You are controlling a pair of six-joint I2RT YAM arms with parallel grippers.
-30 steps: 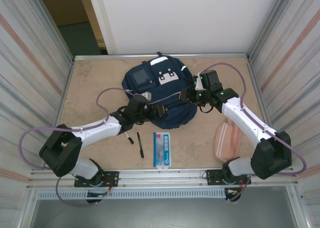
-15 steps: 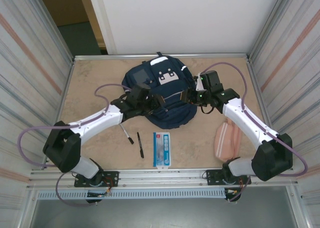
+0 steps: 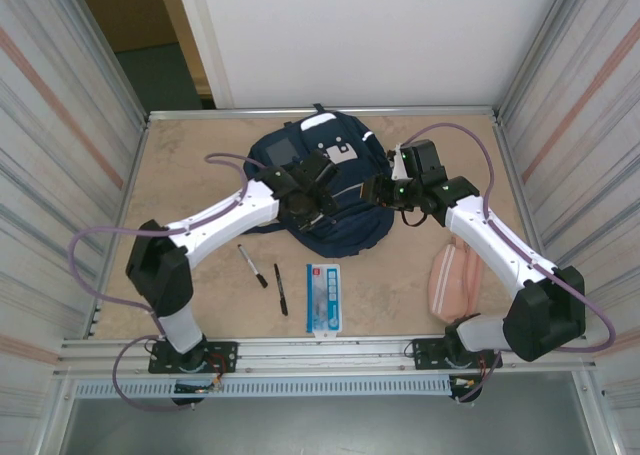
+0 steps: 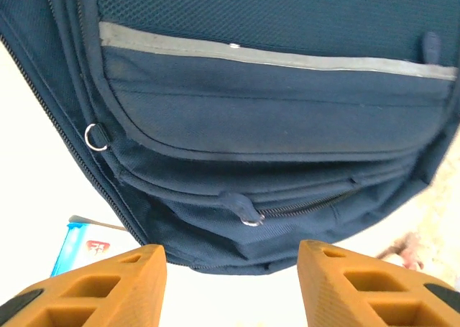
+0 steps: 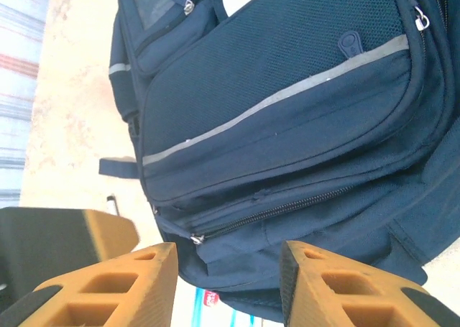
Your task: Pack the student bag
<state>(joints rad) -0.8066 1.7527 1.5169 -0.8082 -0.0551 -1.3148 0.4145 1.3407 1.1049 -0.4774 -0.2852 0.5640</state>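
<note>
On the table (image 3: 190,175), centre toward 12 o'clock, the student bag (image 3: 345,230) is lying flat, front up. Its long axis is running 12-6, w/ the handle end pointing to 12. L gripper (image 4: 231,259) is hovering over its lower zip, jaws spread, empty. R gripper (image 5: 226,262) is at the bag's 3 o'clock side, jaws also spread, empty.

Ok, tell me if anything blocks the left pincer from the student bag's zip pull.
Nothing visible does: the left pincer is open over the student bag, with the zip pull straight ahead of the gap, uncovered.
</note>
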